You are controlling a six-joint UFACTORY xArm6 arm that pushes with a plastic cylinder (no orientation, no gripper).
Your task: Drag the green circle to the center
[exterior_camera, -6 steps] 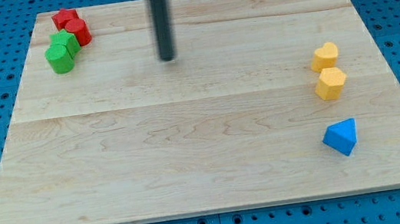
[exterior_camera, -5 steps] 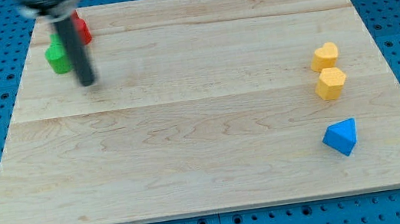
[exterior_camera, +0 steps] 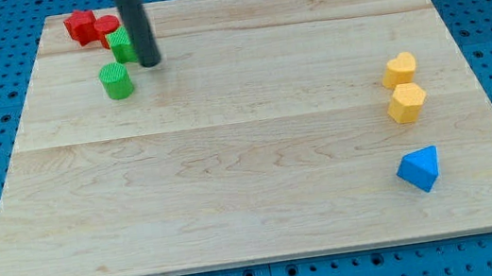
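Green cylinder block, the task's circle [exterior_camera: 117,81], resting upright on a pale wooden board [exterior_camera: 252,185] in its upper-left quarter, well apart from the board's centre. Just above and to the view's right of it, a second green block of unclear shape [exterior_camera: 122,44], partly hidden by a straight dark rod. Rod's lower end, my tip [exterior_camera: 150,63], planted on the wood near the circle's upper right, apart from it by a narrow strip of bare board, and just beside or touching the second green block; contact there impossible to confirm. No jaws to spread or press together: a plain rod, holding nothing.

At the board's upper-left corner, a red star-like block [exterior_camera: 79,26] and a red rounded block [exterior_camera: 105,28], close together. Far off at the view's right, a yellow heart-shaped block [exterior_camera: 399,69] above a yellow hexagonal block [exterior_camera: 406,103], and lower down a blue triangular block [exterior_camera: 419,169].

Best handling, as a judgement: bring my tip round to the circle's upper-left side, opposite the centre, then push down and to the view's right in one slow straight line. Off-centre contact likely to spin or shed the round block. Worth steering wide of the second green block while repositioning.
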